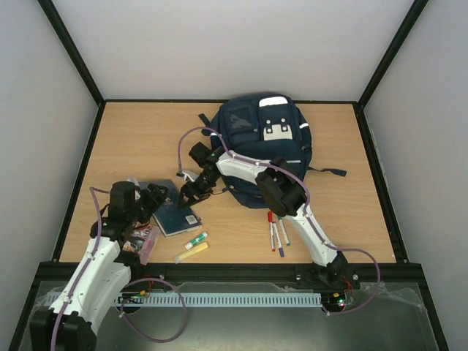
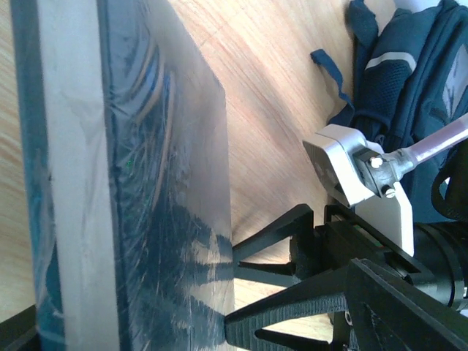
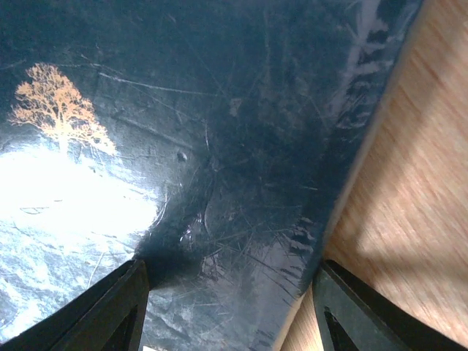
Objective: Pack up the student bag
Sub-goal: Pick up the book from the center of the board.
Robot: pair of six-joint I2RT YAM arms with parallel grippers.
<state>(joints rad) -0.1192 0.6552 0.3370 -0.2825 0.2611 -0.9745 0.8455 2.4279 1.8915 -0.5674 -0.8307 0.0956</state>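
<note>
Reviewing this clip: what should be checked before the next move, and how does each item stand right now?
1. Opening of the student bag unzipped: cannot tell.
2. Jaws of the right gripper open, straddling an edge of the blue book: ok.
3. Firm hold by the left gripper on the book: cannot tell.
4. The markers lie clear of the book: ok.

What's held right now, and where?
The right gripper straddles a corner of the dark blue book; a grip cannot be told. Same for the left gripper.
</note>
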